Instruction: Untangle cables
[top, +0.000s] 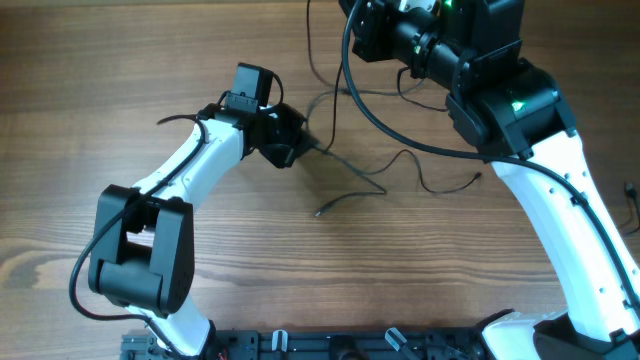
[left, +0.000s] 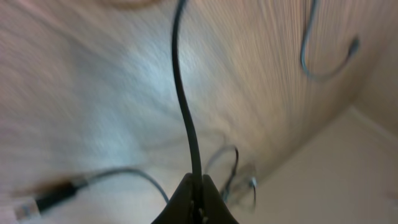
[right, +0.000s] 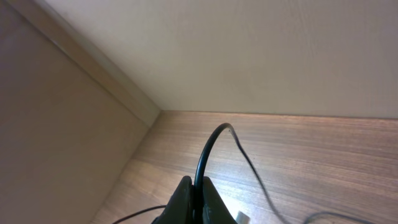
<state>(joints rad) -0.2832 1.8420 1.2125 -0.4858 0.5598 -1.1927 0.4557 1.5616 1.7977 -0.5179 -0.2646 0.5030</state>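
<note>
The thin black flexible cables (top: 352, 168) are recorded lying in loose, overlapping loops at the centre of the brown wood-grain table (top: 120, 60), between the 2 arms. 1 free plug end (top: 318, 213) is noted on the table just below the middle of the overhead frame.

The left end effector (top: 288, 142) is located left of centre, at the edge of the tangle. In the left wrist view its fingers are pressed together on 1 strand (left: 184, 106), which runs up the middle of the frame. A second, blurred plug (left: 43, 200) is seen at lower left.

The right end effector (right: 195, 186) is shown pinching 1 strand, which arches upward and falls away to the lower right.
</note>
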